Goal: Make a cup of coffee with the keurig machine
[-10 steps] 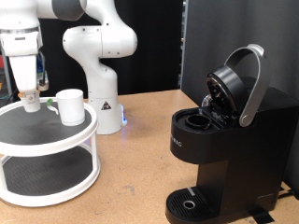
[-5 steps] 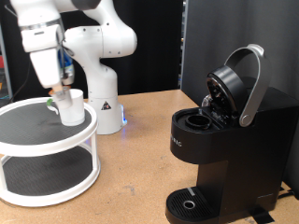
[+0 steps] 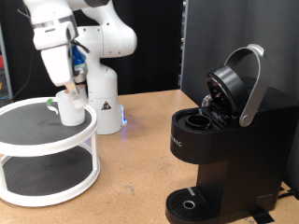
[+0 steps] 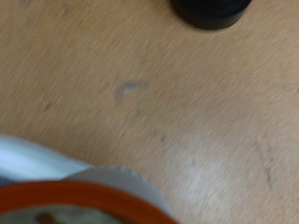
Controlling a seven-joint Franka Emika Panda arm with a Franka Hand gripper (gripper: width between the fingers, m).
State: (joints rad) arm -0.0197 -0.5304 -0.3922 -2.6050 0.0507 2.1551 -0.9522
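Cup (image 3: 70, 105): small, white, upright on the top tier of a round two-tier white stand (image 3: 47, 177), near that tier's edge on the exterior view's right. Its handle is on the left in that view.

Claw (image 3: 67, 87): directly above the cup, fingers pointing down and reaching the cup's rim. The cup covers the fingertips, so I cannot tell how far apart they stand, nor whether they have hold of the cup.

Coffee machine (image 3: 224, 149): large, black, on the wooden worktop (image 3: 140, 177) at the exterior view's right, well apart from the stand and cup. Its lid is raised, the silver-grey handle (image 3: 252, 84) tilted up and back, and the pod chamber (image 3: 196, 119) is exposed. A round drip tray (image 3: 190, 203) sits at its foot, with no cup on it.

Robot base (image 3: 101, 75): white, standing on the worktop behind the stand, between stand and machine in the exterior view.

Wrist view: blurred. Bare wooden worktop fills most of the picture; a dark round object (image 4: 211, 11) shows at one edge, and a blurred white and grey curved shape with an orange-red rim (image 4: 75, 198) at the opposite edge. Neither can be identified with certainty.
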